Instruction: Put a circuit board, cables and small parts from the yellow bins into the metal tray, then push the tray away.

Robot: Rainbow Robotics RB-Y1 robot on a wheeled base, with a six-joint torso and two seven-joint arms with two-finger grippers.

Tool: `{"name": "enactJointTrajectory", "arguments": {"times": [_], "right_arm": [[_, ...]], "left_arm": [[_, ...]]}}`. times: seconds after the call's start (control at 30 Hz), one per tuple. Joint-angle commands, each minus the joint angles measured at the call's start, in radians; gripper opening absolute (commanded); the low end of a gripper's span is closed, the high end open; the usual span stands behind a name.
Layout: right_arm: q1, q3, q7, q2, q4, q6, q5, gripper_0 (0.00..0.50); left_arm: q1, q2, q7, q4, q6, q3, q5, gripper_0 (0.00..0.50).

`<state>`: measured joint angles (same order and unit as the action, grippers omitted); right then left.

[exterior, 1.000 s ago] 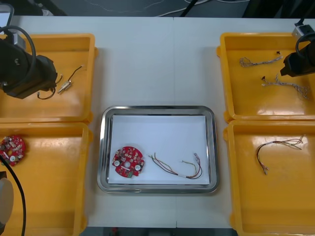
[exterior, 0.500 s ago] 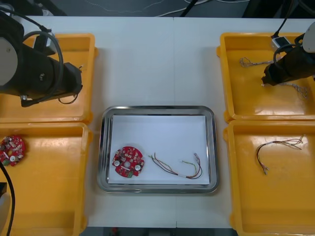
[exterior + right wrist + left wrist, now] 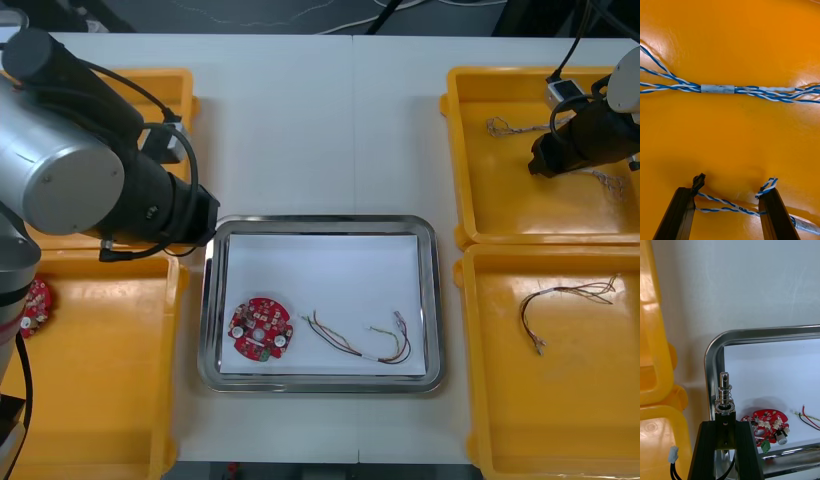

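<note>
Left end effector (image 3: 196, 214) (image 3: 725, 424): closes on a small metal part (image 3: 724, 388), a shiny pin with a spring. Holds it level between the fingers. Hangs over the far left corner of the metal tray (image 3: 432, 300) (image 3: 712, 356), just beside the far left yellow bin (image 3: 150, 85). Black cable (image 3: 674, 467) with a white plug alongside the fingers, low down.

Metal tray: sits mid-counter (image 3: 320, 120), toward the near edge, between the bins; white inside. Carries a circuit board (image 3: 261, 328) (image 3: 767, 420) by its near left corner and a red and yellow cable (image 3: 365, 343) toward its near right corner. Board and cable lie apart.

Right end effector (image 3: 545, 160) (image 3: 732, 197): fingers spread wide, gripping nothing. Reaches down into the far right yellow bin (image 3: 460, 150) (image 3: 737, 150), tips close to the bin floor. Straddles a twisted blue and white cable (image 3: 724, 205), whose looped end lies at one fingertip and black plug at the other. Cannot tell whether the tips touch it.

Second twisted cable (image 3: 510, 126) (image 3: 717, 89): lies across the same bin floor, beyond the fingertips and well apart from them.

Near right yellow bin (image 3: 480, 400): holds a loose thin cable (image 3: 560, 298).

Near left yellow bin (image 3: 100, 400): holds a second circuit board (image 3: 35, 303) at the left edge, partly hidden by the left arm.
</note>
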<state>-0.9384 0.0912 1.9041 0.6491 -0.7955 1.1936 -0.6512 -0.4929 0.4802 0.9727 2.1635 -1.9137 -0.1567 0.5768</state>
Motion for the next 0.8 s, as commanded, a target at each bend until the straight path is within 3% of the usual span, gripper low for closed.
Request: {"name": "enactJointTrajectory", "arguments": {"times": [0.03,0.07,0.1,0.13,0.17,0.43,0.67,0.8], "right_arm": [[-0.036,0.008,0.016,-0.017,0.018,-0.011,-0.004,0.424],[-0.036,0.008,0.015,-0.017,0.018,-0.011,-0.002,0.287],[-0.036,0.008,0.015,-0.017,0.018,-0.011,-0.002,0.204],[-0.036,0.008,0.015,-0.017,0.018,-0.011,-0.002,0.061],[-0.036,0.008,0.013,-0.017,0.018,-0.011,-0.002,0.0],[-0.04,-0.011,0.02,-0.011,0.009,0.009,-0.002,0.0],[-0.074,-0.051,0.01,0.009,-0.041,0.132,-0.002,0.0],[-0.086,-0.09,0.006,0.009,-0.062,0.208,-0.013,0.0]], "left_arm": [[0.01,0.032,-0.166,0.035,0.007,-0.084,-0.038,0.0],[0.01,0.032,-0.169,0.033,0.018,-0.099,-0.044,0.0],[0.01,0.032,-0.172,0.032,0.022,-0.107,-0.048,0.0],[0.01,0.032,-0.177,0.03,0.03,-0.124,-0.054,0.0],[0.01,0.032,-0.181,0.029,0.038,-0.139,-0.06,0.0],[0.011,0.034,-0.215,0.015,0.087,-0.219,-0.08,0.0],[0.011,0.037,-0.239,-0.027,0.15,-0.27,-0.098,0.0],[0.01,0.035,-0.243,-0.083,0.209,-0.313,-0.15,0.0]]}}
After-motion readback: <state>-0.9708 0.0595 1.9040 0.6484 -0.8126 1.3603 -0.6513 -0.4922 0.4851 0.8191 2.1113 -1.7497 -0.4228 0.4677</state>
